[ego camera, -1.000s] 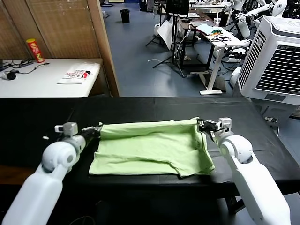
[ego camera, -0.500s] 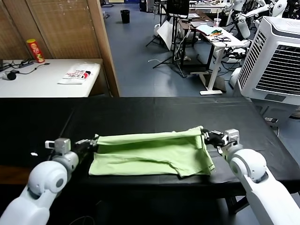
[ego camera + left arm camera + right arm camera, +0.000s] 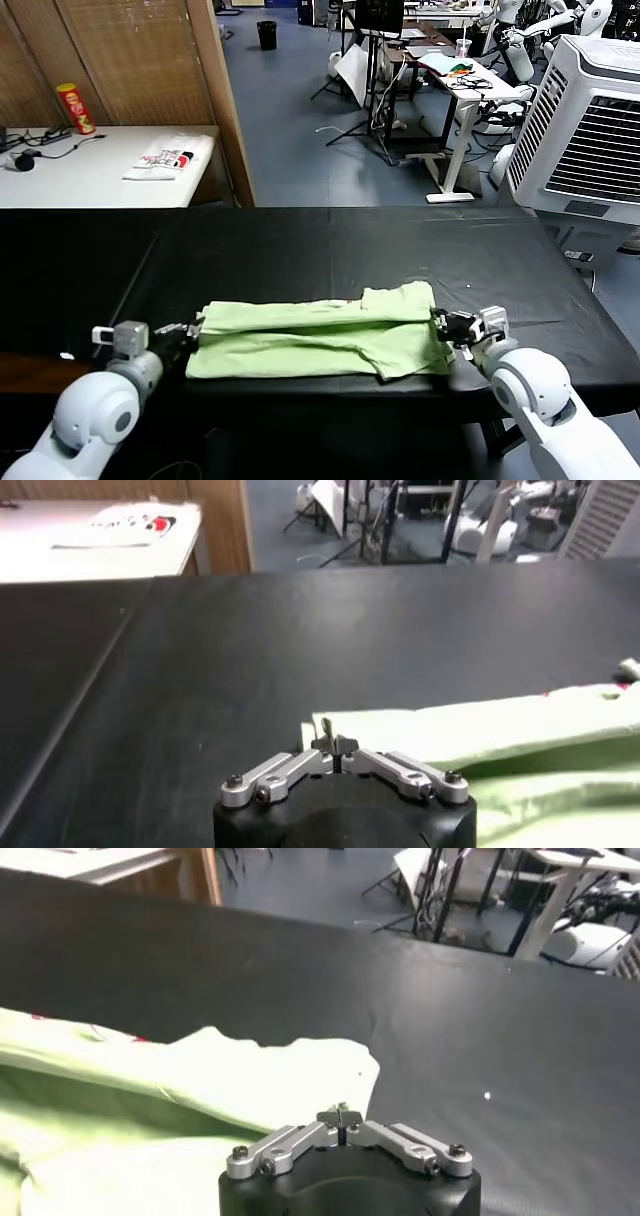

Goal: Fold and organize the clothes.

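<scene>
Both grippers sit at the table's (image 3: 300,240) near edge, left gripper (image 3: 187,328) and right gripper (image 3: 447,326) each pinched shut on an end of the shirt (image 3: 320,330), which lies crosswise between them, equally close to either arm.

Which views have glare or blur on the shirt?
Head view: shirt evenly lit, no glare; soft sheen on the black table. Left wrist view: shirt edge sharp, the room behind soft. Right wrist view: shirt clear, background soft.

shirt (image 3: 560,730) cut off at left wrist view's edge, collar and button hidden
</scene>
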Controlling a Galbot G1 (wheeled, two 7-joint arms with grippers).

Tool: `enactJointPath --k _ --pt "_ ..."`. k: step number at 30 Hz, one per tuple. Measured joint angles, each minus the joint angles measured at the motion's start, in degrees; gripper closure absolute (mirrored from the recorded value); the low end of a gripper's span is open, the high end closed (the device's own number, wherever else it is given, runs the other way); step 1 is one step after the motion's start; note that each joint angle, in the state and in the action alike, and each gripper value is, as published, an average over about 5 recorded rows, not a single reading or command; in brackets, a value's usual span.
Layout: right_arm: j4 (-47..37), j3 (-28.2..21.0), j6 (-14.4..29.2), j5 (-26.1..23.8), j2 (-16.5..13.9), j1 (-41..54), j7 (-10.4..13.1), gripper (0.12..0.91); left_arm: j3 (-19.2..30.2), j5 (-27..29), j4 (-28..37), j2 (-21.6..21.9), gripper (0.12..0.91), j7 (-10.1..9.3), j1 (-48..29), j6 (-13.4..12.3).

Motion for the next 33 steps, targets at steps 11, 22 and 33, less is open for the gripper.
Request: enactJointPath --k 11,22,33 --pt "1.8 1.2 0.0 0.5 -0.2 -1.3 0.3 0.776 0.2 2.4 -2.2 -1.2 0.887 -2.28 3.0 0.0" --pt "2.0 3.2 0.0 2.5 1.8 1.6 4.0 0.246 -1.6 -1.0 -4.9 -2.3 0.346 -3.65 4.3 0.0" --pt "-9.3 -1.6 1.8 -1.7 7.9 11.9 3.9 0.227 -0.6 -3.6 3.3 -5.3 0.232 -3.14 -5.6 0.0"
